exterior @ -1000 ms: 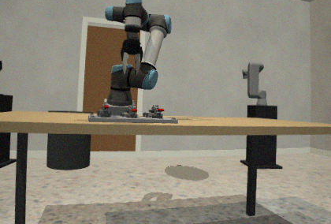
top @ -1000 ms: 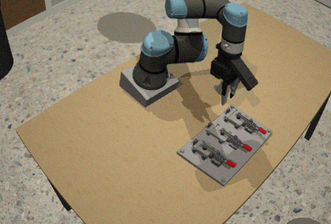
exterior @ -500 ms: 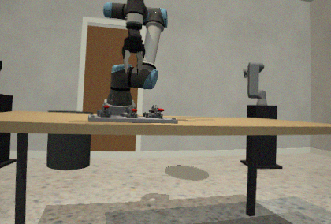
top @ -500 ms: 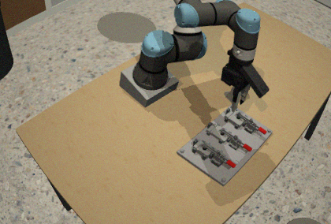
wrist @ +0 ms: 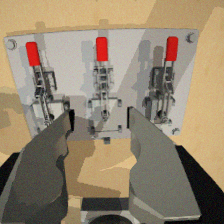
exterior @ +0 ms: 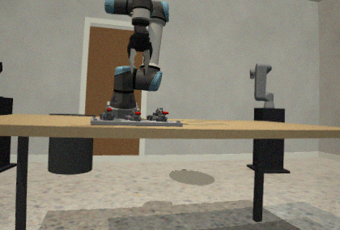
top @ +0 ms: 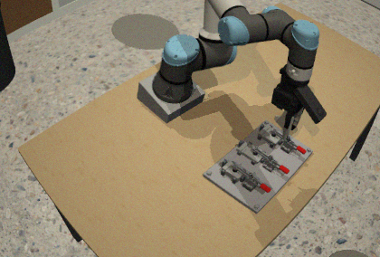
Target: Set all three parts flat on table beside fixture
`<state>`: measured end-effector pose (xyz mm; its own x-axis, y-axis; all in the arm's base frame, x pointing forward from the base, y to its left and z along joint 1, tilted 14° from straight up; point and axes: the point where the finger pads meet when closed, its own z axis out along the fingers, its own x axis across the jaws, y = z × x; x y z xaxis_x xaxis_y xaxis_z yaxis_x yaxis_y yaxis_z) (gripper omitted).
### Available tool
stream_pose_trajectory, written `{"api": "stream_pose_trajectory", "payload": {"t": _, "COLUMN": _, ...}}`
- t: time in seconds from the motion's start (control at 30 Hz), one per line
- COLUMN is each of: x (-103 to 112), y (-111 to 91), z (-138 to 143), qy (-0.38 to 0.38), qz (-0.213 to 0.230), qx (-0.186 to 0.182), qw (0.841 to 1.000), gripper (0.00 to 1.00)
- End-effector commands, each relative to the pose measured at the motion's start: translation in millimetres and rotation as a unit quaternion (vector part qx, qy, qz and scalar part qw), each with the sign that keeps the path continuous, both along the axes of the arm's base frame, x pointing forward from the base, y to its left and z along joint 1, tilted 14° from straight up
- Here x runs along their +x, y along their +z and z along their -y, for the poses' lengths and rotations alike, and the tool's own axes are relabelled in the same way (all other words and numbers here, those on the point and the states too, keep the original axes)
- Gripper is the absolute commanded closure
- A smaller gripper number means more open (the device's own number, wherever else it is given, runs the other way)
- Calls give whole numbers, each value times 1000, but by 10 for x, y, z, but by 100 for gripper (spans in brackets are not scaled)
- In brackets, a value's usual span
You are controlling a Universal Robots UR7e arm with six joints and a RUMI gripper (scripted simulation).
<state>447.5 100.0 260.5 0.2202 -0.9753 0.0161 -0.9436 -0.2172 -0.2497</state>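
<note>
The fixture is a grey plate (top: 235,190) (exterior: 170,124) (wrist: 70,50) bearing three toggle clamps with red handles. The middle handle (top: 284,169) (exterior: 138,112) (wrist: 102,48) and the two outer ones lie low, pointing toward the table's front edge. Small flat grey parts seem to sit under the clamp arms, one of them the middle part (wrist: 113,113); their outlines are hard to tell from the fixture. My gripper (top: 289,130) (exterior: 139,71) (wrist: 100,109) is partly open and empty. It hangs above the fixture, its fingers either side of the middle clamp's rear end in the wrist view.
The wooden table (top: 113,166) (exterior: 227,129) carries the fixture and the arm's grey base block (top: 154,102), which stands behind the fixture. Bolt heads rise at the plate's corners, and small pins and blocks stand around the clamps. The arm's shadow falls across the table and plate.
</note>
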Motion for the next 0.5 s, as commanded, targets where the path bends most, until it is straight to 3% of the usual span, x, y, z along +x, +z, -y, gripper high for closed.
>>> {"api": "stream_pose_trajectory", "payload": {"t": 0.0, "x": 98, "y": 30, "z": -20, "qy": 0, "qz": 0, "qx": 0, "qw": 1000, "gripper": 72}}
{"api": "stream_pose_trajectory", "payload": {"t": 0.47, "x": 205, "y": 54, "z": -44, "qy": 0, "qz": 0, "qx": 0, "qw": 1000, "gripper": 72}}
